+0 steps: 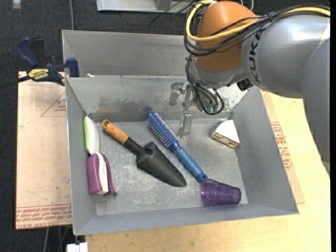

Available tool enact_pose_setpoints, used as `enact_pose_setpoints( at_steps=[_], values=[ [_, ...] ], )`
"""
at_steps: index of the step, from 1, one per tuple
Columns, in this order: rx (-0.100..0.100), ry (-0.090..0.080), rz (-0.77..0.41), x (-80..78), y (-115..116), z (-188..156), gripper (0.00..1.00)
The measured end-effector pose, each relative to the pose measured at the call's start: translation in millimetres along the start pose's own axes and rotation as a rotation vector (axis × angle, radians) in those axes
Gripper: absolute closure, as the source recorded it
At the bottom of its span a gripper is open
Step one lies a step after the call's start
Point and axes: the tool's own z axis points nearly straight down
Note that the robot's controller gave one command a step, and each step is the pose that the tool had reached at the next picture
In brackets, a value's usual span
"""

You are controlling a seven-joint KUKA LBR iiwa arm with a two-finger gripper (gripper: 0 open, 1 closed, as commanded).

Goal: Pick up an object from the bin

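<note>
Inside the grey metal bin the things are laid on the floor. At the far left a slim green and white tube is seen along the left wall. Just below it a purple and white bottle-like thing is placed. Next to the right, a small trowel with an orange handle and a black blade is laid diagonally, its blade pointed to the lower right. Beside it a blue hairbrush is laid in the same diagonal direction, in the middle of the bin, with its bristled head toward the back wall.

The end effector is hung under the orange cover of the wrist, just right of the head of the hairbrush. Nothing is seen held in it, and it cannot be told if it is open or closed.

Further right, a purple cup is laid on its side at the end of the hairbrush handle, near the front wall. A white wedge-shaped piece is placed near the right wall.
</note>
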Motion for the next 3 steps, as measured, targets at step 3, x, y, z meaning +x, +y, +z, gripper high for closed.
enact_pose_setpoints(
  at_steps=[3],
  values=[
    [-0.002,-0.012,0.134,-2.9,0,58,0.00]
  ],
)
